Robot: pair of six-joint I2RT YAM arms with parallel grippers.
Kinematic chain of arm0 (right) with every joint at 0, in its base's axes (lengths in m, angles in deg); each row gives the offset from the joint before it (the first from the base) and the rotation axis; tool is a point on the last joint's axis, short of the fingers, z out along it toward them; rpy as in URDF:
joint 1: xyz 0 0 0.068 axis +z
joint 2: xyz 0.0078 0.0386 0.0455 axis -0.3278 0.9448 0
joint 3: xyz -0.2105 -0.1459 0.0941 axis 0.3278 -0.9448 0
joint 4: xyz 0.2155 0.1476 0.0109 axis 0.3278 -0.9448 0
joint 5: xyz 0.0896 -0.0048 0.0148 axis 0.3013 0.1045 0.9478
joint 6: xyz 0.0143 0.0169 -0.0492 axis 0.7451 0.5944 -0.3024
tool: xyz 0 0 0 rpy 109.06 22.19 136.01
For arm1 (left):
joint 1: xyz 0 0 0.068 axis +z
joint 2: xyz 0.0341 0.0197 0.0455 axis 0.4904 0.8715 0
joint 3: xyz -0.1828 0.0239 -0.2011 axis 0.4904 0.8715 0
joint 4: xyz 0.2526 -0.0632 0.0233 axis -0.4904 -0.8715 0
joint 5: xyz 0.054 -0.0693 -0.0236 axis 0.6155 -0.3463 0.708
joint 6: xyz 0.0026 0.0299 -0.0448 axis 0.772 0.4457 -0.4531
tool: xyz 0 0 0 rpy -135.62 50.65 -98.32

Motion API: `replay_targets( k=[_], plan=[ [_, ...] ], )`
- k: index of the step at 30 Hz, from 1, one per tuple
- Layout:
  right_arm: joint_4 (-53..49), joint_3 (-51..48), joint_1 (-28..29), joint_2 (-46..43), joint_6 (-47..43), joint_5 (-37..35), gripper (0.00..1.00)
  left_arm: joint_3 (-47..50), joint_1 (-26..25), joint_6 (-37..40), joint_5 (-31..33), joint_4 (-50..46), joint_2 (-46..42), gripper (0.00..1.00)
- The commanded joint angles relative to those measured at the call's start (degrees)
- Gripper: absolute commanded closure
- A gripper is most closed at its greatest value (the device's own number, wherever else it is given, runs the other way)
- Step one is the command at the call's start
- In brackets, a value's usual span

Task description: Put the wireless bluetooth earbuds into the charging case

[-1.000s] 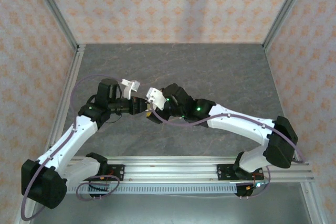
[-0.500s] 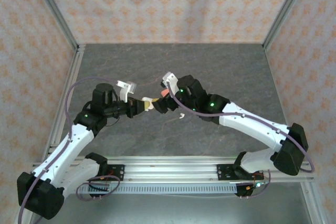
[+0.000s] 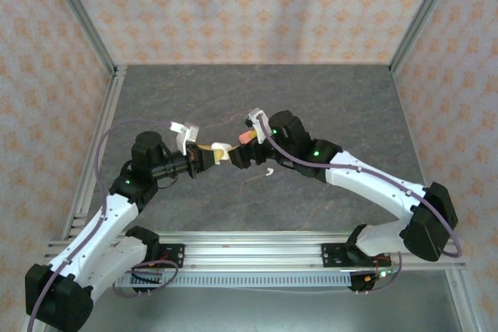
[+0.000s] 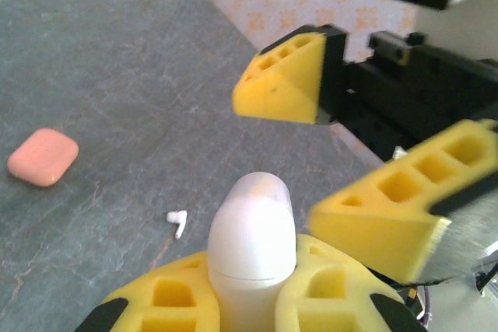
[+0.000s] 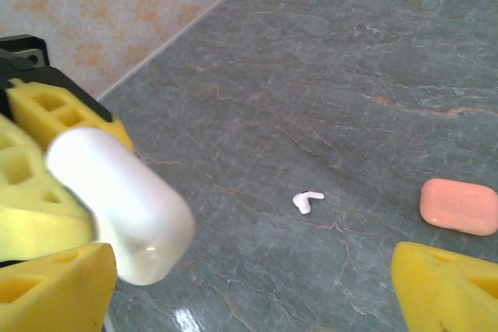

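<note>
A white pebble-shaped charging case [image 4: 252, 242] [image 5: 117, 204] [image 3: 220, 150] is held above the table, my left gripper [image 4: 253, 281] [image 3: 210, 154] shut on its lower half. Its lid looks closed. My right gripper [image 5: 253, 297] [image 3: 236, 158] stands open right in front of the case's tip, one yellow finger [image 4: 284, 79] on each side and nothing between them. One white earbud [image 5: 308, 201] [image 4: 178, 221] [image 3: 268, 172] lies loose on the grey table under the right arm. A pinkish-red case [image 5: 459, 206] [image 4: 43, 157] [image 3: 245, 138] lies shut farther back.
The grey stone-patterned table [image 3: 327, 106] is walled in by patterned panels on three sides, with metal posts [image 3: 85, 21] at the back corners. An aluminium rail [image 3: 257, 254] carrying both arm bases runs along the near edge.
The right arm has swung back and to the right, uncovering the white earbud and the pinkish-red case. The left arm drew slightly left, still gripping the white case.
</note>
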Motion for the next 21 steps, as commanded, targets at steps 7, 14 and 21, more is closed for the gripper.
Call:
replay_targets(
  k=[7,14,21],
  plan=[
    [8.7,-3.3,-3.4,-0.8,6.2,8.1,0.11,0.3,-0.4,-1.2,-4.1,8.3,-2.8,1.00],
    [8.6,-1.0,-5.8,0.6,8.8,10.1,0.12,0.9,-1.7,-0.6,-4.6,10.4,-3.0,1.00],
    [10.4,-1.0,-8.4,1.0,12.9,11.9,0.14,1.6,-2.1,0.6,-3.6,11.1,-3.9,1.00]
  ],
)
